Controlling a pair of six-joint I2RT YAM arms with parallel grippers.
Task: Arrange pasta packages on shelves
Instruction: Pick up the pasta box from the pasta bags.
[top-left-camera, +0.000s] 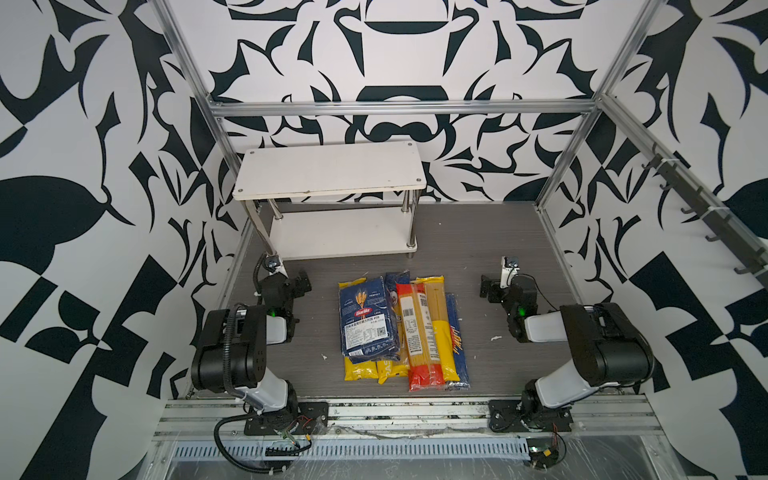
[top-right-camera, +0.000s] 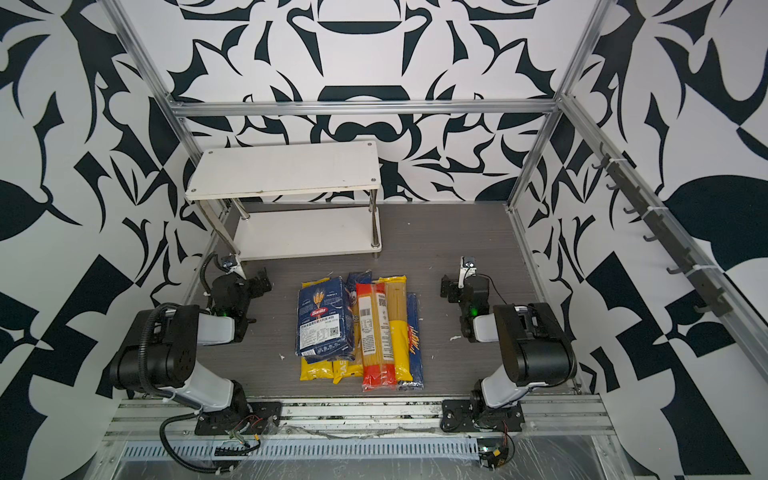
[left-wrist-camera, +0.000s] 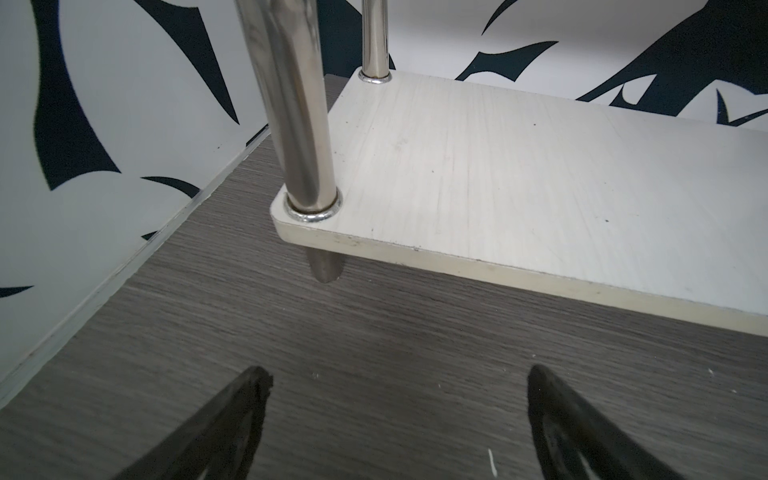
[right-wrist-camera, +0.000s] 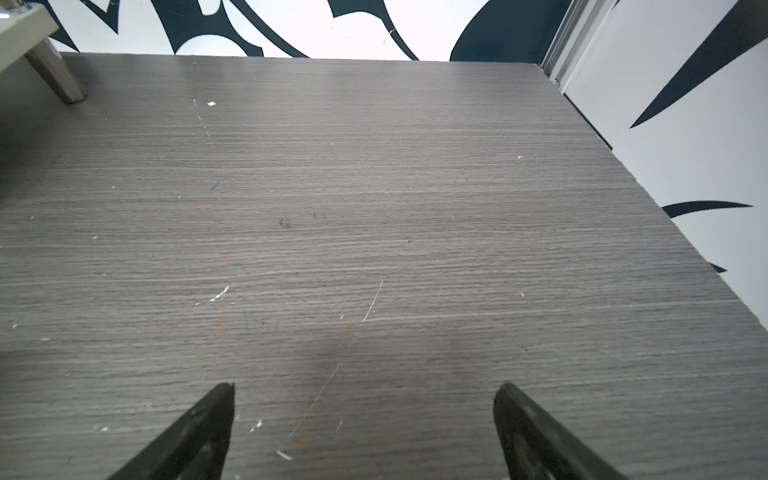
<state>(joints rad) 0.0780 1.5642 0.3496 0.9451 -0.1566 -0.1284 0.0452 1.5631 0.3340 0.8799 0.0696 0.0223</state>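
Rack: the shelves (top-left-camera: 332, 170) stand at the back left of the table (top-left-camera: 457, 257), close to the rear wall. They have two white boards, one above the other, on chrome posts (left-wrist-camera: 299, 104). The left wrist view shows the lower board (left-wrist-camera: 519, 174) as plain white surface, raised off the table on short legs.

Packs: every pasta package in view lies in one pile (top-left-camera: 401, 328) at mid-table. The pile is in front of the shelves, clear of them, and between the two arms. All packs lie flat with their long axes running front to back.
- The wide dark-blue Barilla bag (top-left-camera: 365, 318) lies on top at the left of the pile. It rests on yellow bags (top-left-camera: 359, 370) whose near ends stick out from under it.
- A red-ended clear spaghetti bag (top-left-camera: 419, 332) lies on top at the centre, label up.
- A yellow spaghetti bag (top-left-camera: 438, 324) lies just beside it.
- A narrow dark-blue bag (top-left-camera: 457, 345) sits at the right edge, partly under the yellow one.
- The exact count cannot be told, as the packs overlap.

Left gripper (left-wrist-camera: 399, 374): fingers spread wide with nothing between them. It sits low over the table by the front left leg of the shelves.

Right gripper (right-wrist-camera: 365, 388): fingers likewise spread wide over bare table, with nothing held. It is well to the right of the pile.
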